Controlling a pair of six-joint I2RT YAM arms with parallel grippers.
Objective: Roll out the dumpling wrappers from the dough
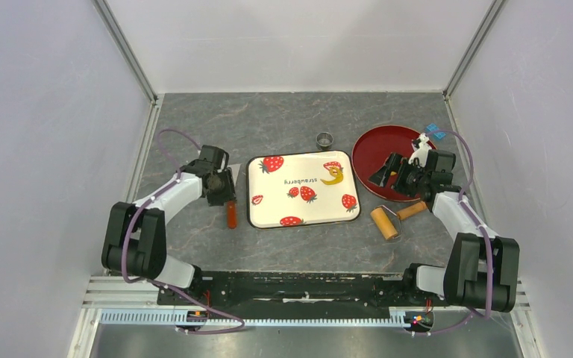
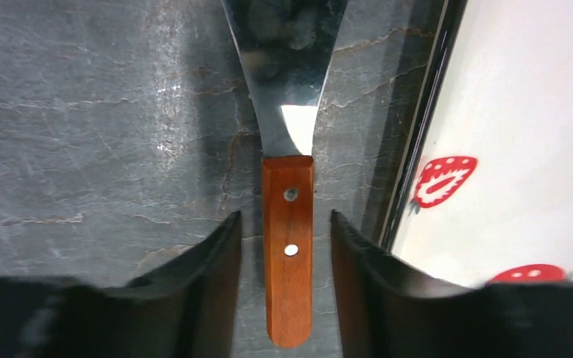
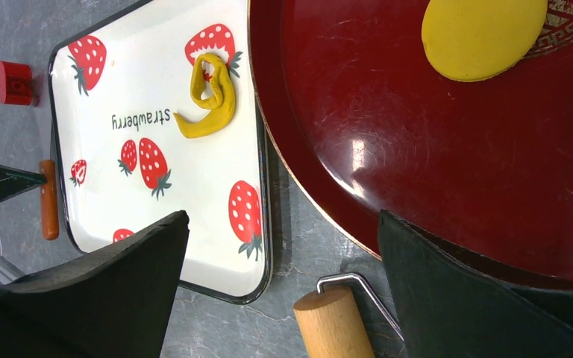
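Observation:
A flat round yellow wrapper lies on the red plate; in the top view my right arm hides it. A curled yellow dough scrap lies on the strawberry tray, also seen in the right wrist view. My left gripper is open, low over the table left of the tray; its fingers straddle the spatula's wooden handle with gaps on both sides. My right gripper is open and empty above the plate's left rim and the tray's corner.
The spatula lies on the grey table beside the tray's left edge, blade pointing away. The wooden roller lies in front of the plate, right of the tray. A small metal ring cutter stands behind the tray.

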